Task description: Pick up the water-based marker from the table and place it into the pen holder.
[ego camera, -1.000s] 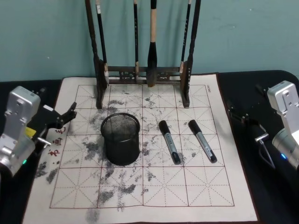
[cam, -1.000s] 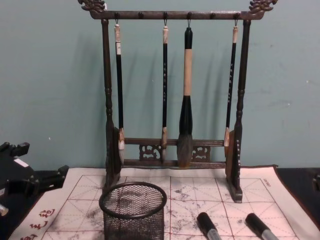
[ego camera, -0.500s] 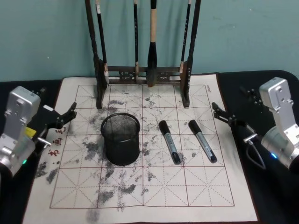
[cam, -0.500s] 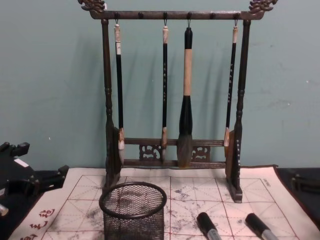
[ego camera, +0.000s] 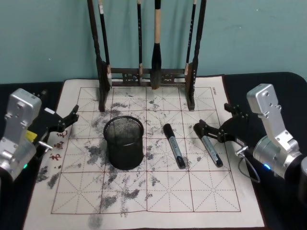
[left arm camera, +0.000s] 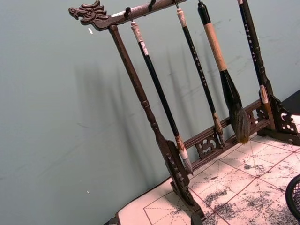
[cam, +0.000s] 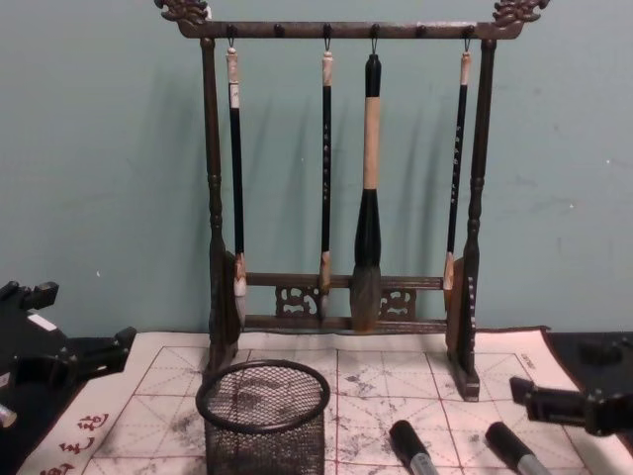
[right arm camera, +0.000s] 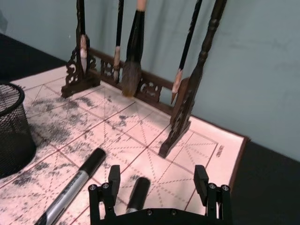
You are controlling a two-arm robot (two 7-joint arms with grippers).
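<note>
Right gripper [right arm camera: 157, 180], fingers wide, hangs over the right-hand marker [right arm camera: 137, 190] (light, stiff, probably slick), which looks best gripped mid-barrel. Left gripper [ego camera: 71, 118] idles at the left, fingers apart.

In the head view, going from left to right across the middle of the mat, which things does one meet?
left gripper → pen holder → first marker → second marker, with the open right gripper above its far end.

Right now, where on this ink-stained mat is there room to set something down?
Bare: the mat's near rows, before the black wire-mesh pen holder. Crowded: right gripper over the right black-capped marker, left marker beside it; wooden brush rack along the far edge; left gripper at the left edge.
</note>
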